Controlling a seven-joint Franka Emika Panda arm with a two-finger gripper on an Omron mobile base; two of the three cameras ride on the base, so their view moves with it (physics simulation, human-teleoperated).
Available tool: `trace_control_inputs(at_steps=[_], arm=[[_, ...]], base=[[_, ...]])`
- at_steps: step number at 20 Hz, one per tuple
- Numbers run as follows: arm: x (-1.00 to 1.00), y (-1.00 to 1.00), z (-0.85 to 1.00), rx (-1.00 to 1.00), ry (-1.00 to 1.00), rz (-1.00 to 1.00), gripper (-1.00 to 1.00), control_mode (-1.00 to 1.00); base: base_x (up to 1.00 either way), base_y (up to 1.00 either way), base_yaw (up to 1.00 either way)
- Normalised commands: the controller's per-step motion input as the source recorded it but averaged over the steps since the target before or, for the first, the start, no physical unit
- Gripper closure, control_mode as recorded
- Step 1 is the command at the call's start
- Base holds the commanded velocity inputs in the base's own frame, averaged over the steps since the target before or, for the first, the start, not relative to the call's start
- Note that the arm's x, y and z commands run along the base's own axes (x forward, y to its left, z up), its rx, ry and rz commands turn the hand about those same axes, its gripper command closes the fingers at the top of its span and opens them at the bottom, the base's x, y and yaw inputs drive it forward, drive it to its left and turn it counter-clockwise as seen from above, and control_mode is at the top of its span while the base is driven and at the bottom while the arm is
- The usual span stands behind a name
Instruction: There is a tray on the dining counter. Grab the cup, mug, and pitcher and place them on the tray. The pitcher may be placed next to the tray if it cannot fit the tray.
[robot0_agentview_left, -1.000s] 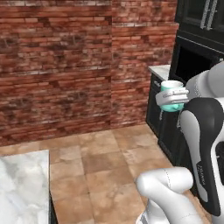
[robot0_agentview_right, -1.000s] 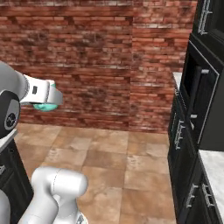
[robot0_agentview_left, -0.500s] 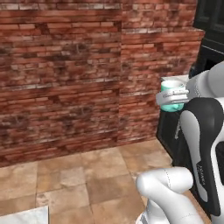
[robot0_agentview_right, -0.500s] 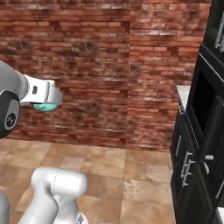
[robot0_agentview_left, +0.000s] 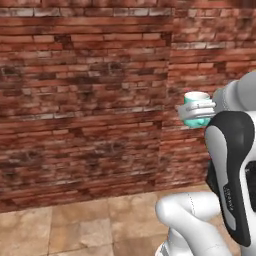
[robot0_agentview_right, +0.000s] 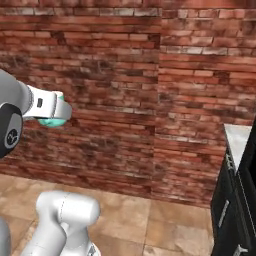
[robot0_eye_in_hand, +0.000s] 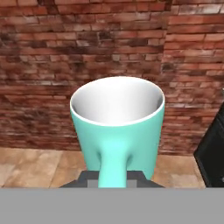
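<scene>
The light teal mug (robot0_eye_in_hand: 117, 127) with a white inside is held upright in the air, its loop handle pinched by my gripper (robot0_eye_in_hand: 113, 177), which is shut on it. From the left base view the mug (robot0_agentview_left: 197, 111) shows beside the arm at chest height, with the gripper (robot0_agentview_left: 196, 111) around it. In the right base view the mug (robot0_agentview_right: 54, 120) peeks out under the white hand (robot0_agentview_right: 47, 105). The tray, dining counter, cup and pitcher are out of view.
A red brick wall (robot0_agentview_left: 90, 100) fills the space ahead, above a tan tiled floor (robot0_agentview_left: 75, 225). A dark cabinet with a pale marble top (robot0_agentview_right: 237, 140) stands at the right edge.
The wall looms larger in both base views: the base has driven forward, so the marble corner has left the left base view. The mug stays held the same way.
</scene>
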Motion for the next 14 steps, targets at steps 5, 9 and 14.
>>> trace_control_inputs(at_steps=[5, 9, 14], arm=[[0.00, 0.00, 0.00, 0.00, 0.00, 0.00, 1.00, 1.00], [0.00, 0.00, 0.00, 0.00, 0.00, 0.00, 1.00, 1.00], [0.00, 0.00, 0.00, 0.00, 0.00, 0.00, 1.00, 1.00]], base=[[0.96, -0.07, 0.74], [0.88, -0.03, 0.83], [0.84, -0.03, 0.84]])
